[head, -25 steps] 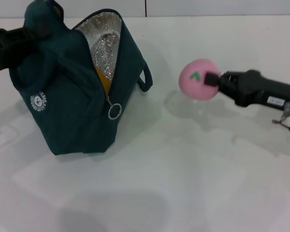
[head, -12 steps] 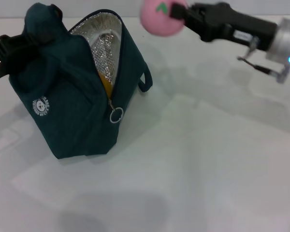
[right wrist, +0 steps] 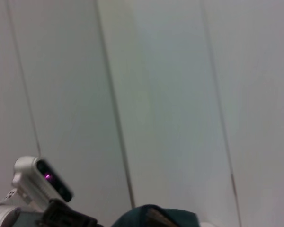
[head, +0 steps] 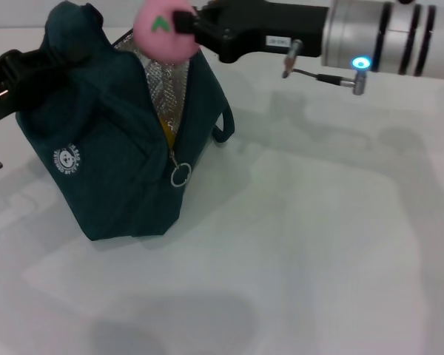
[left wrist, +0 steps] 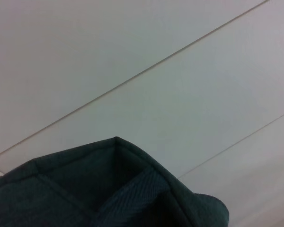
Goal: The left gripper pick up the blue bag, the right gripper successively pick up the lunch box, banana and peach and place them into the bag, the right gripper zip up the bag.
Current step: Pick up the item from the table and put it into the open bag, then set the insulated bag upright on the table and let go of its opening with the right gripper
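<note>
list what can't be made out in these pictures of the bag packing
- Lunch box: not visible in any view; the blue bag walls hide its inside, only a yellow sliver shows at the opening.
- Left pincer: head view, fingers buried in bag fabric.
- Right pincer: its far finger sits behind the peach.
- Logo text: too small.

Black right claw [head: 183, 22], silver banded wrist, blue light.

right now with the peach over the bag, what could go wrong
The right pincer holds the peach by its edge above the bag; released off-centre, it may bounce off the rim onto the table. The opening looks narrow, with the banana already inside, so it could jam.
</note>
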`<action>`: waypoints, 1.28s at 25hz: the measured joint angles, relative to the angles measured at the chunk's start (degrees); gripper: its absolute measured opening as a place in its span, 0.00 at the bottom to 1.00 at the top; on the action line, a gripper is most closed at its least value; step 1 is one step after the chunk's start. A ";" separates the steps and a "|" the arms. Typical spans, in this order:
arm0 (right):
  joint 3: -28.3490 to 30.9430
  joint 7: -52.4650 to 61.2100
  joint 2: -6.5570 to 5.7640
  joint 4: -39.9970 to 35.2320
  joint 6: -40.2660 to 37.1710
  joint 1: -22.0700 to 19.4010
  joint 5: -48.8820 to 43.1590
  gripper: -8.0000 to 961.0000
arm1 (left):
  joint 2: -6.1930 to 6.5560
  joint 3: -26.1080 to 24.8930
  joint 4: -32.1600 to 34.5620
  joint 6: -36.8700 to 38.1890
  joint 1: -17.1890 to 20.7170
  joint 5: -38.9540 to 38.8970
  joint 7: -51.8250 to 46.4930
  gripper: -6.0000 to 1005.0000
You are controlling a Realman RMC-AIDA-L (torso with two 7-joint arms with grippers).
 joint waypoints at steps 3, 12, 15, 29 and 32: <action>-2.14 0.23 0.00 -0.19 1.87 1.24 0.32 0.12 | -0.01 -0.01 0.00 -0.07 -0.08 0.00 0.00 0.05; -3.04 0.23 0.00 -0.19 3.50 1.32 0.39 0.18 | -0.01 -0.01 -0.08 -0.08 -0.13 0.03 0.00 0.05; -2.96 0.15 0.00 -0.19 3.82 1.28 0.40 0.24 | -0.01 -0.01 -0.08 -0.15 -0.19 0.04 0.00 0.05; -2.46 12.36 -0.87 -0.11 6.87 -3.95 6.63 0.61 | 0.04 -0.01 -0.08 -0.52 0.32 0.05 0.00 0.05; -2.46 18.95 -0.91 1.26 7.54 -5.05 6.42 0.62 | 0.04 -0.01 -0.08 -0.46 0.38 0.05 0.00 0.05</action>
